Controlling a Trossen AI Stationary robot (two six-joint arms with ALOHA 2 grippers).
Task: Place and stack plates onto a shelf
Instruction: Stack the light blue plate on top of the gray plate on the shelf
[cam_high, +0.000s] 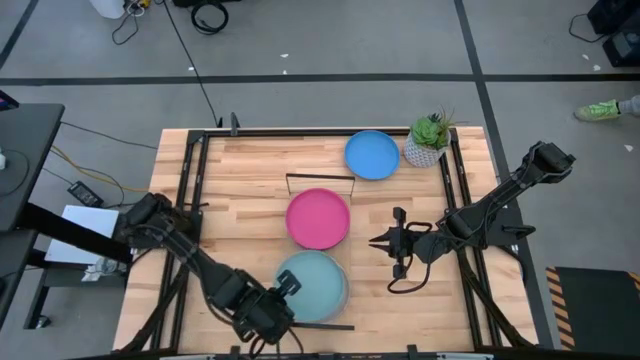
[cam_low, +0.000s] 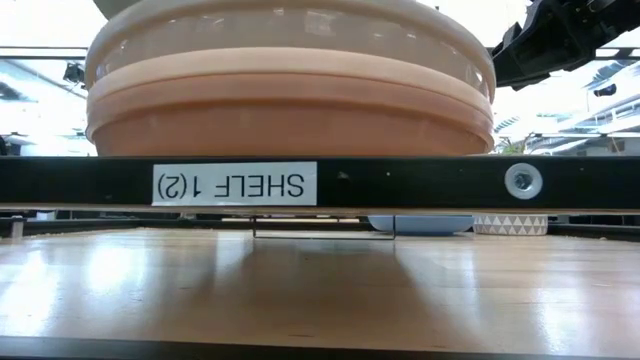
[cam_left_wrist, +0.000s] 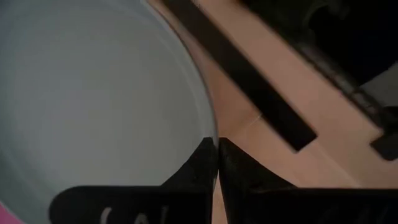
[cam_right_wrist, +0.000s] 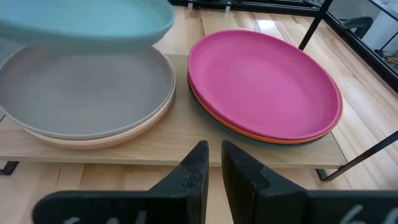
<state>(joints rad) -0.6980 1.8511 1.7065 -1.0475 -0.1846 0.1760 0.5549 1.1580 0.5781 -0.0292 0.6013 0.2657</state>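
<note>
My left gripper (cam_high: 283, 296) is shut on the light aqua plate (cam_high: 314, 284), near the table's front edge and above the shelf's near end. Under that plate a grey plate (cam_right_wrist: 87, 93) lies on a cream and tan stack (cam_low: 290, 90) on the pale-wood shelf (cam_right_wrist: 174, 146). The pink plate (cam_high: 318, 218) tops an orange and a dark teal plate (cam_right_wrist: 261, 138) farther along the shelf. The blue plate (cam_high: 372, 155) lies flat on the table at the far side. My right gripper (cam_high: 378, 243) is shut and empty, to the right of the pink plate. My left gripper pinches the aqua plate's rim (cam_left_wrist: 208, 127) between its two fingers, on the plate's near-left side. The fingers come from the table's near-left, slanting down. The plate (cam_right_wrist: 81, 28) is about level and lifted clear above the grey plate.
A white potted plant (cam_high: 430, 140) stands beside the blue plate at the far right. A black frame (cam_high: 190, 200) runs along the table's sides, and the shelf's black front bar (cam_low: 400, 183) carries a label. Thin black wire rails (cam_right_wrist: 367, 152) stand at the shelf's ends.
</note>
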